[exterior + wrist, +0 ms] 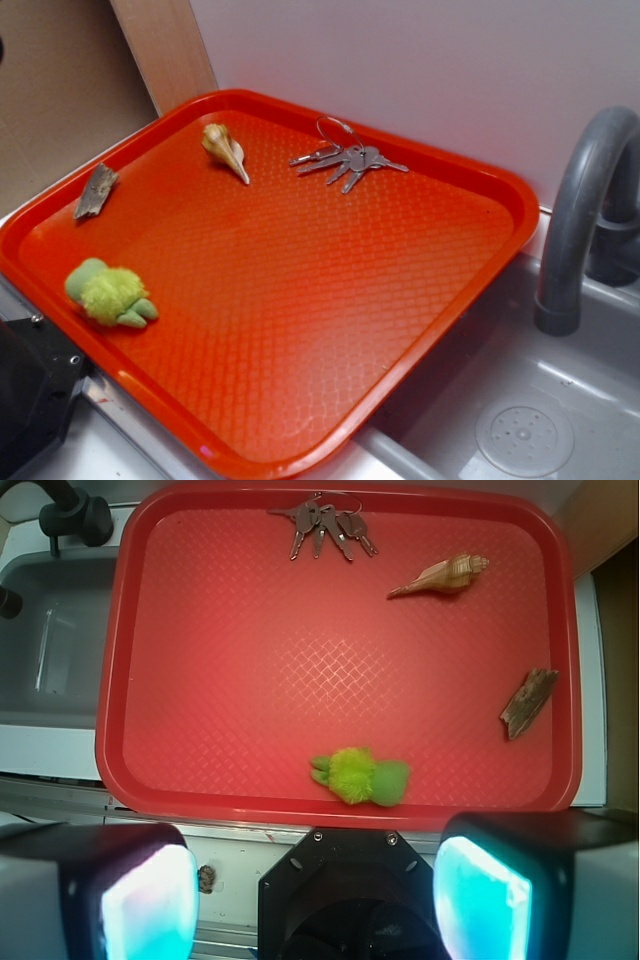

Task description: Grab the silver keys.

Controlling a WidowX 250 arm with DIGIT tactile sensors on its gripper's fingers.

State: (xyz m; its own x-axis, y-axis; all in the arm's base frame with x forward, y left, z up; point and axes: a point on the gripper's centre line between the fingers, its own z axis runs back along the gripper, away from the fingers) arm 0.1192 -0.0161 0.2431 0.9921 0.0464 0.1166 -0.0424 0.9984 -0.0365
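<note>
My gripper (315, 890) is wide open and holds nothing. In the wrist view my two fingers (150, 905) stand well apart at the bottom of the picture, their pads glowing light blue, with a black bolted plate and some of the counter between them. I am over the near edge of the counter, just outside the rim of the red tray (440, 160), and I touch no object.

The tray covers most of the counter and reaches over the edge of the grey sink (560, 400), where the curved grey faucet (575, 210) stands. The silver keys (350, 160) lie flat on the tray near its far edge, close to the white wall, towards the far corner on the sink side. In the wrist view the silver keys (322, 525) are at the top, far from my fingers, with the whole tray between us. The keys are fanned out, and their thin wire ring points to the far rim.

The beige seashell (226, 148) lies beside the keys along the same far edge, apart from them. The piece of bark (95, 190) is near the tray corner away from the sink. The green plush toy (108, 293) rests near the edge of the tray closest to me, so it is the nearest object to my fingers.
</note>
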